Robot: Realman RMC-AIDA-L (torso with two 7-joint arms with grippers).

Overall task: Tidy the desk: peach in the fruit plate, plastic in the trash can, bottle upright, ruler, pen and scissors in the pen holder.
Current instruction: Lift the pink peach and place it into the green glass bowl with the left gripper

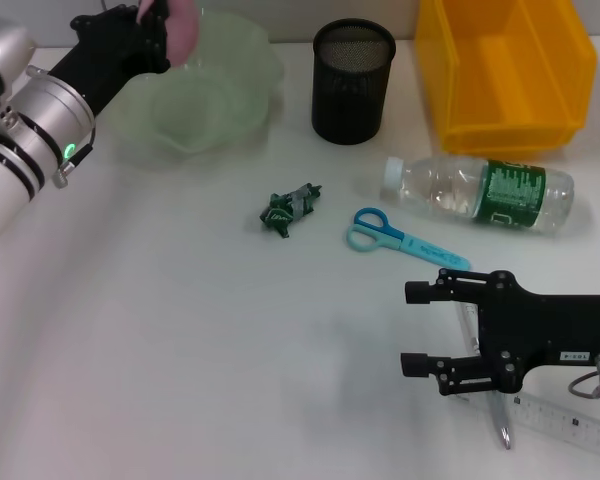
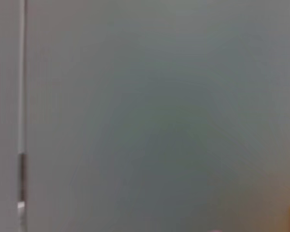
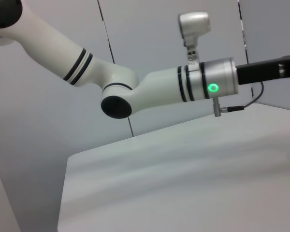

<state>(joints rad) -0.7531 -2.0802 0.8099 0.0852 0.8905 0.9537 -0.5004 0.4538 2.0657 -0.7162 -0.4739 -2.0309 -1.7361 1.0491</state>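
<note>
White bench (image 1: 180, 380) surface carries all items in the head view. At far left, the left end effector (image 1: 158, 25) is raised over the far-left rim of the wide translucent pale green fruit plate with scalloped rim (image 1: 230, 110) and is pinching the small round pink peach (image 1: 183, 28), which sits above the plate, partly hidden by the black fingers. The left wrist view shows only a blurred grey surface and resolves none of these items. The right wrist view shows the left arm (image 3: 150, 89) reaching across the bench, with a lit green indicator on its wrist ring; the head view shows the same indicator.

Right of the plate stands the black metal mesh cylindrical pen holder (image 1: 352, 82), upright. In front of it lies a small crumpled green plastic scrap (image 1: 288, 208). The small scissors with blue loop handles and light blue blade cover (image 1: 400, 238) lie flat further right. Behind them lies the clear plastic bottle with white cap and dark green label (image 1: 490, 190), on its side. The bright yellow rectangular trash can (image 1: 505, 70) stands at rear right.

At near right, the right end effector (image 1: 412, 328) rests low with its fingers spread apart, gripping nothing. Its body partly covers the slim silver-grey pen (image 1: 500, 425) and the long transparent ruler (image 1: 570, 420).
</note>
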